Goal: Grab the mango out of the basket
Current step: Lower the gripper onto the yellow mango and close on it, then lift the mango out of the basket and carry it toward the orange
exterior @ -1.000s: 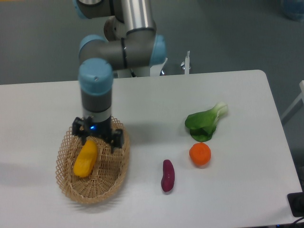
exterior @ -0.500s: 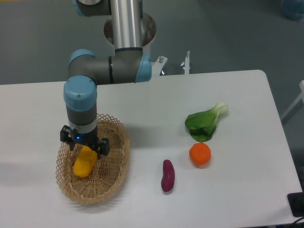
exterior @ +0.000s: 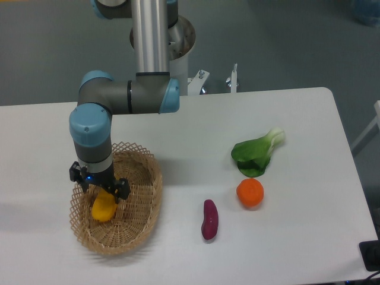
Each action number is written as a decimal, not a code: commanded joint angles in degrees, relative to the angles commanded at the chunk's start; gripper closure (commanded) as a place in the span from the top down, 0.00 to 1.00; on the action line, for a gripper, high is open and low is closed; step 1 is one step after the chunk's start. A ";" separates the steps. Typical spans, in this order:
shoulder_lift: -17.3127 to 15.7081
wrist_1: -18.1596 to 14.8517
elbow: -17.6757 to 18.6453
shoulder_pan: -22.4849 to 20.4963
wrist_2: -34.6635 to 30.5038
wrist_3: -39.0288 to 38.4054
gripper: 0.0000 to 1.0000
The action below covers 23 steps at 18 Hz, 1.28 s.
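One mango: the smooth yellow-orange mango [exterior: 104,207] lies inside the oval tan wicker basket [exterior: 142,205], in its left half, on the woven bottom.
Mango and gripper: the black two-finger gripper [exterior: 100,189] is right on top of the mango. It covers the fruit's top end. The lower end of the mango sticks out below the gripper.
Gripper fingers: one dark finger shows on each side of the top of the mango, so the fruit sits between them. They are open, not squeezing it, only sitting close beside it.
Gripper height: it is low, down inside the rim of the basket.
One arm: the grey robot arm with blue caps [exterior: 90,127] comes down from the back of the table and points straight down into the basket.
One basket: it stands on the left front part of the white table [exterior: 196,130]. Only the mango can be seen in it.
One orange fruit: the round orange fruit [exterior: 250,192] lies on the table, well apart from the basket, on the right.
One purple sweet potato: the small purple sweet potato [exterior: 209,219] lies between the basket and the orange fruit, a bit nearer the front.
One green leafy vegetable: the green leafy vegetable with a pale stem [exterior: 256,154] lies just behind the orange fruit.
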<state>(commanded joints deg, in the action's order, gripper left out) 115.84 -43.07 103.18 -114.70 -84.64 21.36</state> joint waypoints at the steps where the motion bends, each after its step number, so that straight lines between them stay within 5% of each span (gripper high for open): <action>1: 0.00 0.00 0.09 0.00 0.00 0.00 1.00; 6: 0.18 -0.09 -0.17 0.00 -0.17 -0.26 1.00; 9: 0.18 0.26 -0.26 0.09 -2.45 -2.37 0.73; 14: 0.18 0.35 -0.70 0.35 -2.90 -2.55 0.52; 23: -1.49 0.35 -2.19 0.27 -3.60 -1.76 0.46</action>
<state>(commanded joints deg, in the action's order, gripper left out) 114.35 -42.71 100.99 -114.43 -88.24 19.60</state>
